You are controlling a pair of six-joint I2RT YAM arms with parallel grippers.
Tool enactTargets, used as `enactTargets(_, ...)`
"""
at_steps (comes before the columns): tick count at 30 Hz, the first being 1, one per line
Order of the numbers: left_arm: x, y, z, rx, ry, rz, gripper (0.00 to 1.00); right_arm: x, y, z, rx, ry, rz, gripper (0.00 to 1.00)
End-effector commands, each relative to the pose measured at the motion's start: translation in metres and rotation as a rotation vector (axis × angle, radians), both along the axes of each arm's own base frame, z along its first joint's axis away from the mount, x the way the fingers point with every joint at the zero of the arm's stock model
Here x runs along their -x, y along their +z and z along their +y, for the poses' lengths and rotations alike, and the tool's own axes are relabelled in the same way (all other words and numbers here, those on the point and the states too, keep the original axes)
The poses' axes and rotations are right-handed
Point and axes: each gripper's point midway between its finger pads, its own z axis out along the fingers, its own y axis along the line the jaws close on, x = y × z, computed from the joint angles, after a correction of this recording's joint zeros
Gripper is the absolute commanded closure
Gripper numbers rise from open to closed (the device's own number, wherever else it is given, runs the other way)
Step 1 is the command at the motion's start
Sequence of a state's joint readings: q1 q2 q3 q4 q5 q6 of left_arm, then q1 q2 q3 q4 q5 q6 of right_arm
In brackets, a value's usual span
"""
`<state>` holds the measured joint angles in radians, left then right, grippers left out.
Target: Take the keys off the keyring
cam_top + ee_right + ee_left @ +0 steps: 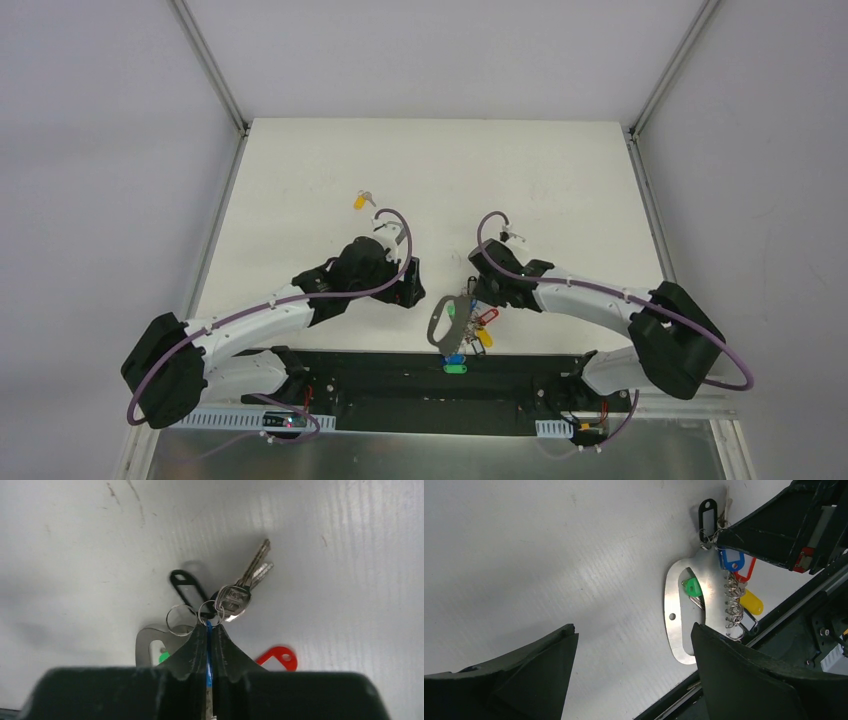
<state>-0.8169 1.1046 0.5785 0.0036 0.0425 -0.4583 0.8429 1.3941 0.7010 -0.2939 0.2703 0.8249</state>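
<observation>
The keyring (445, 325) is a flat grey metal carabiner lying near the table's front edge, with tagged keys bunched on its right side. In the left wrist view it (675, 615) shows a green tag (694, 586) inside the loop, with blue (732, 560), red (747, 572), yellow (752, 601) and black (708, 515) tags beside it. My right gripper (207, 625) is shut on the blue tag (208, 652); two silver keys (245, 587) and small split rings hang past its tips. My left gripper (634, 630) is open and empty, just left of the keyring.
A loose yellow-tagged key (362, 200) lies alone at mid-table, beyond the left arm. A green tag (455, 367) and a blue one sit on the black base rail (380, 375) just below the keyring. The table's front edge runs close beside the keyring.
</observation>
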Motion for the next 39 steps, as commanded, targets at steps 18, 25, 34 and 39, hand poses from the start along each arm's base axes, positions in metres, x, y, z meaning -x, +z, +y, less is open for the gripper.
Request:
enactTargets(18, 0.0, 0.117, -0.016, 0.192, -0.212, -0.419, 0.05, 0.018, 0.237, 0.056, -0.324, 0.609, -0.435, 1.0)
enactTargets(25, 0.009, 0.15, -0.027, 0.26, -0.295, -0.481, 0.05, 0.026, 0.274, 0.064, -0.388, 0.681, -0.493, 1.0)
enactTargets(34, 0.028, 0.178, -0.037, 0.347, -0.412, -0.528, 0.09, 0.031, 0.287, 0.069, -0.432, 0.714, -0.515, 1.0)
enactTargets(39, 0.03, 0.183, -0.039, 0.377, -0.406, -0.506, 0.12, 0.039, 0.292, 0.071, -0.476, 0.737, -0.511, 1.0)
